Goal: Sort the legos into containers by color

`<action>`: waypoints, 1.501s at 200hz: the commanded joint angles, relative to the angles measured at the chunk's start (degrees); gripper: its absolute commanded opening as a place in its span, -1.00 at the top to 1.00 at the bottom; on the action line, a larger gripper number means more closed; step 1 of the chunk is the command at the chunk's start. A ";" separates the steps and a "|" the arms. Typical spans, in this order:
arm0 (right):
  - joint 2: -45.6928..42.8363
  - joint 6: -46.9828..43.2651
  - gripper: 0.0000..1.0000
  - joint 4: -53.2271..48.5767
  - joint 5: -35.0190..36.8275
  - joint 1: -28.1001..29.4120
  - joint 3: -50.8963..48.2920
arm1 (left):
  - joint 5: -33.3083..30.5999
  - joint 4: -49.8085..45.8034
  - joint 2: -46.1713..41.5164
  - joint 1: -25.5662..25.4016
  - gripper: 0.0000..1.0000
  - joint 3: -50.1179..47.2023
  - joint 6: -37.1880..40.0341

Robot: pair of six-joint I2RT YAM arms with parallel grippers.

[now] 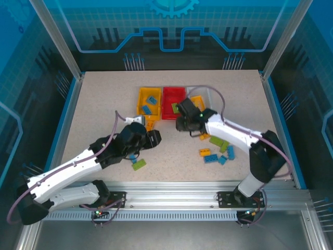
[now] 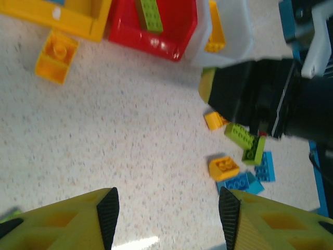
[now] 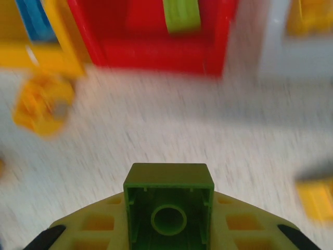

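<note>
Yellow bin [image 2: 78, 21] has blue legos [image 1: 151, 100] | your left gripper [image 2: 166, 213] half open, holds nothing | red bin [image 2: 177, 26] has one green lego [image 2: 150, 14] | your right gripper [image 1: 183, 124] pinches a second green lego [image 3: 168, 205] near it | white bin [image 2: 234, 31] has an orange lego [image 2: 216, 34] | many loose legos [image 1: 205, 152] wait on the table [image 1: 104, 99] at the right, lots left to sort

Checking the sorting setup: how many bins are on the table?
3, side by side: yellow bin on the left, red bin in the middle, white bin on the right. None looks hidden.

yellow bin [image 1: 139, 102], red bin [image 1: 168, 99], white bin [image 1: 208, 94], green brick [image 3: 169, 208]
</note>
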 commanded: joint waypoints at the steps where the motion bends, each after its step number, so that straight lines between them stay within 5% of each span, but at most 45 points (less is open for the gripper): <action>1: 9.37 -4.55 0.52 -0.08 -6.75 -3.84 8.68 | 1.81 -0.30 3.84 3.67 -0.13 5.59 4.72; 61: 28.71 -7.41 0.48 -5.72 -12.15 -7.60 31.02 | 5.13 1.69 11.94 8.09 -0.14 14.33 9.53; 110: 29.21 -6.92 0.07 -6.08 -12.17 -7.92 31.47 | 5.89 2.49 12.13 8.28 -0.14 12.84 8.63; 146: 23.31 -7.47 -0.13 -5.16 -10.56 -7.85 28.55 | 5.16 0.63 11.45 8.28 -0.14 11.96 8.53; 192: 11.12 -7.63 0.04 -2.31 -7.46 -6.63 21.13 | 6.40 -7.29 13.95 12.28 -0.14 12.86 9.26; 264: -21.31 -14.51 -0.04 19.87 -4.06 4.88 -15.52 | 11.70 -10.78 12.41 21.39 -0.17 7.89 13.01; 300: -29.81 -14.95 -0.09 23.64 -4.36 13.57 -27.06 | 12.11 -13.70 12.45 25.56 -0.23 3.70 9.13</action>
